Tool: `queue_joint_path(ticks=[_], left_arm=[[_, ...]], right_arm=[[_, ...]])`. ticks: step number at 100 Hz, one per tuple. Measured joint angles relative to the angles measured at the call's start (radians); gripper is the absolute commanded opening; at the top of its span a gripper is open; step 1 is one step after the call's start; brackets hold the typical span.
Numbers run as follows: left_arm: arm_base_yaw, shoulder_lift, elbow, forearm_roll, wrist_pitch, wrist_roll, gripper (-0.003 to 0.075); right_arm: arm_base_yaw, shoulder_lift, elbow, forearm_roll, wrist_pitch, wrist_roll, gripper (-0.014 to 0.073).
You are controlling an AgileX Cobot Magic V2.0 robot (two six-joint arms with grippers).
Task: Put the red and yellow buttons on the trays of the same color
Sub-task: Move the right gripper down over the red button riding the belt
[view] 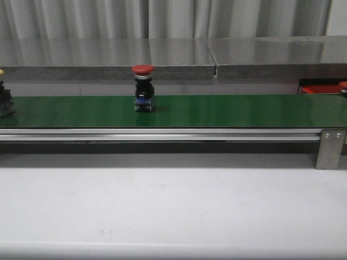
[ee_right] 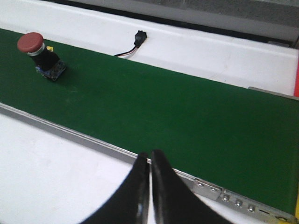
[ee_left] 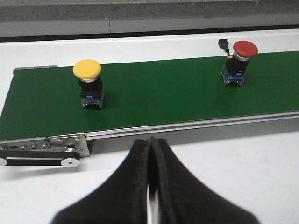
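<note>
Both end effectors are closed with nothing between their fingers: the left end effector (ee_left: 150, 154) has its black fingers pressed together above the white surface (ee_left: 233, 163), just short of the near rail of the green conveyor belt (ee_left: 159, 98), and the right end effector (ee_right: 149, 161) has its fingers together over the belt's aluminium side rail (ee_right: 70, 135).

Out from the left end effector, a yellow-capped push button (ee_left: 88, 84) stands upright on the belt near the belt's end roller bracket (ee_left: 51, 147). Well apart from it along the belt stands a red-capped push button (ee_left: 239, 61), also upright, with a black body and a blue base. The right wrist camera sees that same red button far from the fingers, and a small black connector (ee_right: 138, 38) on a thin wire lying on the white surface beyond the belt.

From the front, the red button stands left of the belt's middle. The yellow one is cut off at the left edge. At the far right a red tray (view: 323, 89) shows behind the belt, with another red cap (view: 343, 86) just at the edge.
</note>
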State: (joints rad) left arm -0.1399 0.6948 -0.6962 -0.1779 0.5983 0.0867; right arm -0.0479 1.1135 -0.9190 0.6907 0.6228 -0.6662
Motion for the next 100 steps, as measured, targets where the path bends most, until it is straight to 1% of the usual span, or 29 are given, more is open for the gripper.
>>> queue_joint_path(ticks=[3, 5, 8, 13, 20, 27, 32, 71, 85, 100], left_arm=[[0.0, 0.0, 0.0, 0.0, 0.0, 0.0, -0.002], [0.0, 0.0, 0.0, 0.0, 0.0, 0.0, -0.002], [0.0, 0.0, 0.0, 0.0, 0.0, 0.0, -0.002], [0.0, 0.0, 0.0, 0.0, 0.0, 0.0, -0.002], [0.0, 0.0, 0.0, 0.0, 0.0, 0.0, -0.002], [0.0, 0.0, 0.0, 0.0, 0.0, 0.0, -0.002], [0.0, 0.0, 0.0, 0.0, 0.0, 0.0, -0.002], [0.0, 0.0, 0.0, -0.002, 0.0, 0.0, -0.002], [0.0, 0.0, 0.0, -0.002, 0.0, 0.0, -0.002], [0.0, 0.0, 0.0, -0.002, 0.0, 0.0, -0.002]], right_arm=[[0.0, 0.022, -0.019, -0.002, 0.016, 0.0, 0.0234], [0.0, 0.037, -0.032, -0.002, 0.027, 0.0, 0.0292], [0.0, 0.063, -0.05, -0.002, 0.042, 0.0, 0.0334], [0.0, 0.098, -0.079, -0.002, 0.064, 0.0, 0.0433], [0.0, 0.145, -0.117, -0.002, 0.092, 0.0, 0.0528], [0.0, 0.189, -0.152, -0.002, 0.117, 0.0, 0.0587], [0.0, 0.217, -0.176, -0.002, 0.133, 0.0, 0.0601], [0.0, 0.407, -0.363, -0.002, 0.216, -0.005, 0.06], [0.006, 0.467, -0.417, -0.002, 0.23, -0.058, 0.06], [0.048, 0.514, -0.441, -0.002, 0.222, -0.109, 0.0596]])
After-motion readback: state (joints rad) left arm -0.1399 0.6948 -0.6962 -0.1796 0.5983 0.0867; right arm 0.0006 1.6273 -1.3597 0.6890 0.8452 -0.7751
